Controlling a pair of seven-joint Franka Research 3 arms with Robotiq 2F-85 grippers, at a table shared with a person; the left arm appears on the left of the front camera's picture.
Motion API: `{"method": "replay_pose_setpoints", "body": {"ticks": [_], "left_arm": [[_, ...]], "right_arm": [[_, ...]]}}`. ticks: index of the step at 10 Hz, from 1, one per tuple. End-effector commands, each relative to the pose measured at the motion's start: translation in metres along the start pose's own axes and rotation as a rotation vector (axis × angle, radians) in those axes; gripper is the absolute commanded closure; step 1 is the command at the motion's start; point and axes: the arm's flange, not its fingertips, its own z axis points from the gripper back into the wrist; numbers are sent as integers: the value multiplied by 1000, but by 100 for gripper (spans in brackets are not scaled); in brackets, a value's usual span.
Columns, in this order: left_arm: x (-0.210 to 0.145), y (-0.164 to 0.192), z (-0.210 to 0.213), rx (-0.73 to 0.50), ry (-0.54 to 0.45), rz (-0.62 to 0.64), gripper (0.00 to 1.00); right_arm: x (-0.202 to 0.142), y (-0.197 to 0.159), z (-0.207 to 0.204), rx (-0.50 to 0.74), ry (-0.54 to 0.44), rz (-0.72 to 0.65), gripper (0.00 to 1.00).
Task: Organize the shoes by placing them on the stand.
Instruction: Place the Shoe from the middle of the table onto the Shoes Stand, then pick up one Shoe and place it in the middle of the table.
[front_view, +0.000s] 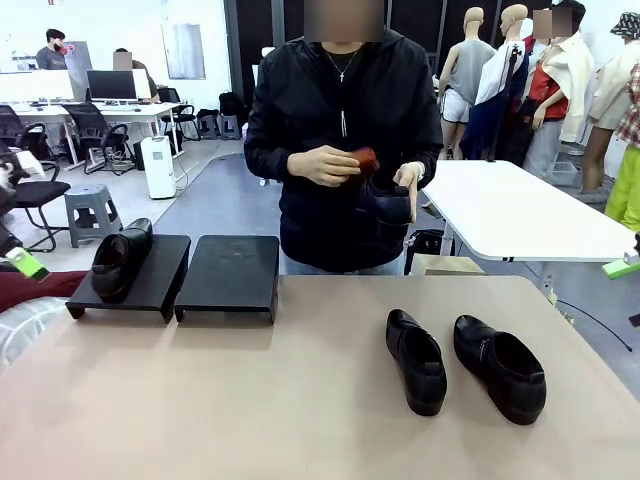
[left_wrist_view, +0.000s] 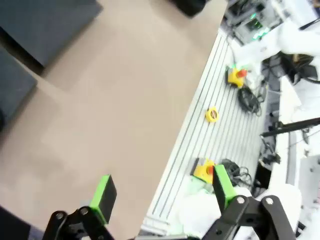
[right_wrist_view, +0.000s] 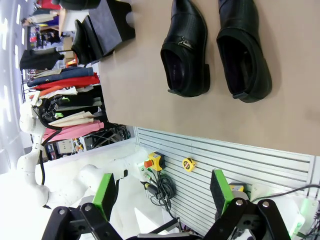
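Stand (front_view: 165, 268) sits at the table's (front_view: 250, 410) far-left corner w/ 1 shoe (front_view: 120, 258) on its left section. 2 more shoes (front_view: 417, 360) (front_view: 500, 367) lie side by side, not touching, on the table right of centre, & a 4th shoe (front_view: 385, 200) is in the person's hands (front_view: 325, 165) just past the far edge. Left gripper (left_wrist_view: 164, 192) hangs over the table's near edge and right gripper (right_wrist_view: 162, 194) is off that edge over the ribbed rail (right_wrist_view: 225, 155), both w/ fingers apart, holding nothing.
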Motion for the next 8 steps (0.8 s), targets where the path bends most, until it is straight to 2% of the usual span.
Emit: {"method": "replay_pose_setpoints", "body": {"ticks": [1,2,8], "left_arm": [[-22,1,-37,106,-244,21,0],[0,0,0,0,0,0,0],[0,0,0,0,0,0,0]], "right_arm": [[0,3,3,3,3,-12,0],[0,3,3,3,3,-12,0],[0,3,3,3,3,-12,0]]}}
